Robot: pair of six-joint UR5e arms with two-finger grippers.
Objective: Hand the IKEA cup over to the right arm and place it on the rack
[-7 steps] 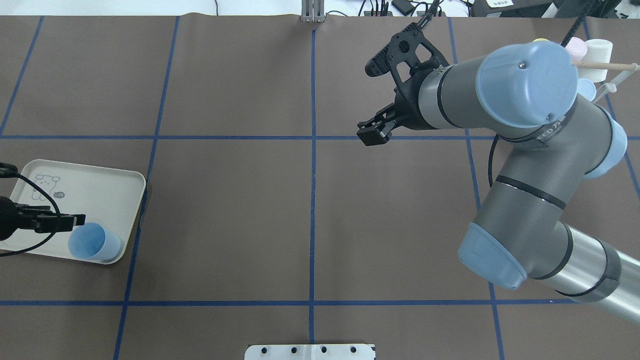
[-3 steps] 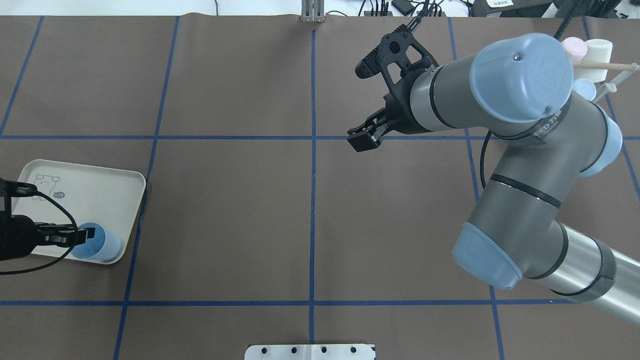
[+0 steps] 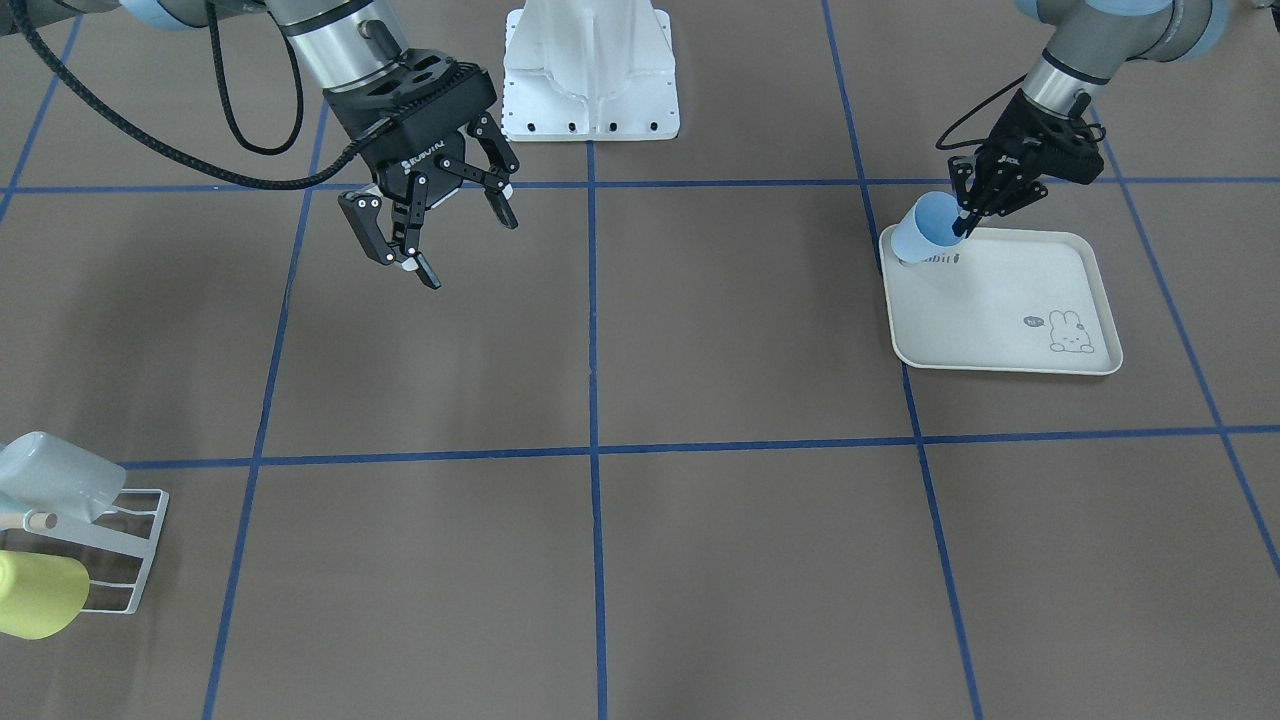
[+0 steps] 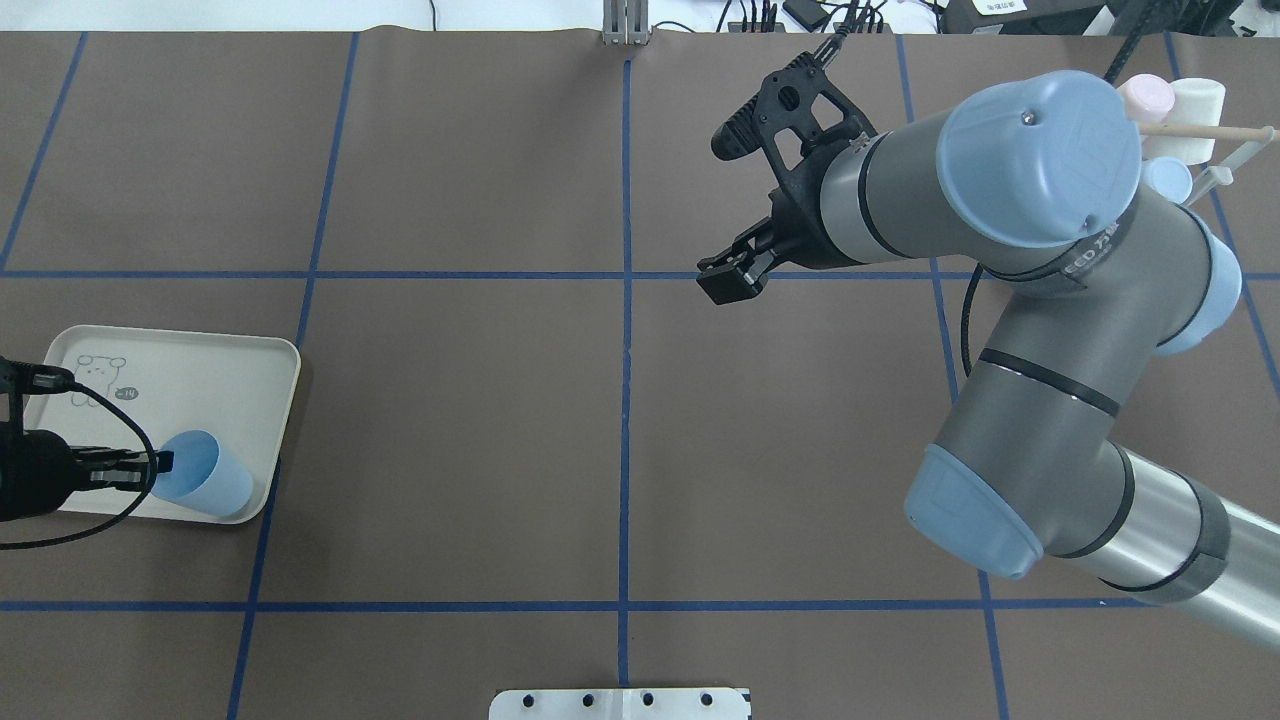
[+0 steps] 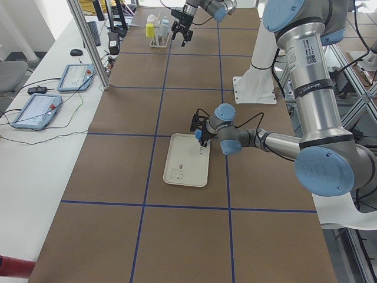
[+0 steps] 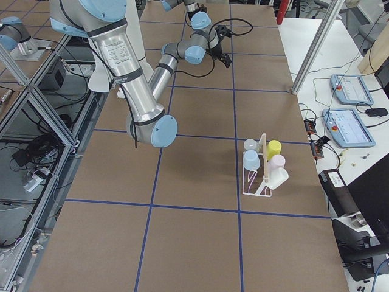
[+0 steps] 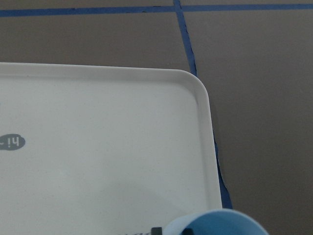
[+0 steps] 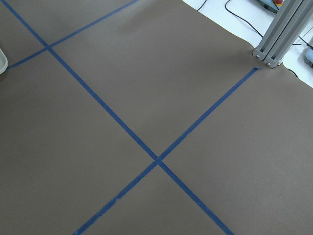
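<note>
Pale blue tapered plastic IKEA cup (image 3: 920, 232), tilted at the 5 o'clock corner of the cream rectangular rabbit-print tray (image 4: 200, 390) as read from the overhead view, its mouth turned toward 9 o'clock. The left gripper (image 3: 966, 222) meets it there, jaws drawn narrow on the rim wall with one finger inside the mouth; the grip is still closing and the lift not yet under way. The tray lies near 9 o'clock on the brown paper-covered table with blue tape grid lines (image 4: 450, 430). The right gripper (image 3: 465, 250) hangs empty with its fingers spread wide, near 1 o'clock of the table centre. The small white wire-frame rack (image 3: 150, 548), already carrying other cups, stands far off at 2 o'clock. To do this step well, raise the cup straight up until its base clears the tray lip before travelling toward 3 o'clock. A rim pinch on a smooth taper is likely to pivot, so move slowly. Present the cup's outer wall unobstructed to the waiting fingers.
</note>
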